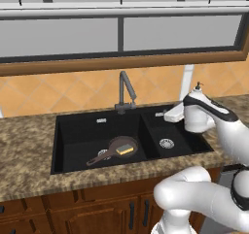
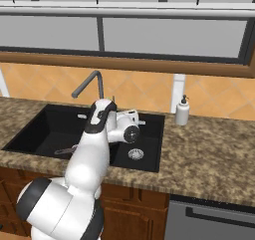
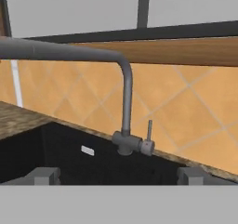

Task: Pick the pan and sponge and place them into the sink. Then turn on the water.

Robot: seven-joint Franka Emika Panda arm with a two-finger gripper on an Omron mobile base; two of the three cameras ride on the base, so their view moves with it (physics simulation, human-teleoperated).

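Note:
The black double-basin sink (image 1: 82,131) is set into the speckled counter. In its large left bowl lies the dark brown pan (image 1: 115,143), handle pointing left, with the yellow sponge (image 1: 125,150) resting inside it. The dark grey gooseneck faucet (image 1: 125,90) stands at the sink's back edge, and no water runs from it. My gripper (image 1: 159,114) hovers open above the smaller right bowl, to the right of the faucet and pointing toward it. In the hand view the gripper (image 3: 118,176) faces the faucet (image 3: 125,107) and its upright side lever (image 3: 149,130), with nothing between the fingertips (image 3: 44,175).
A white soap dispenser (image 2: 182,110) stands on the counter behind the sink's right end. The right bowl's silver drain (image 1: 167,142) is bare. An orange tiled wall and a window sill rise close behind the faucet. Wooden cabinets sit below the counter edge.

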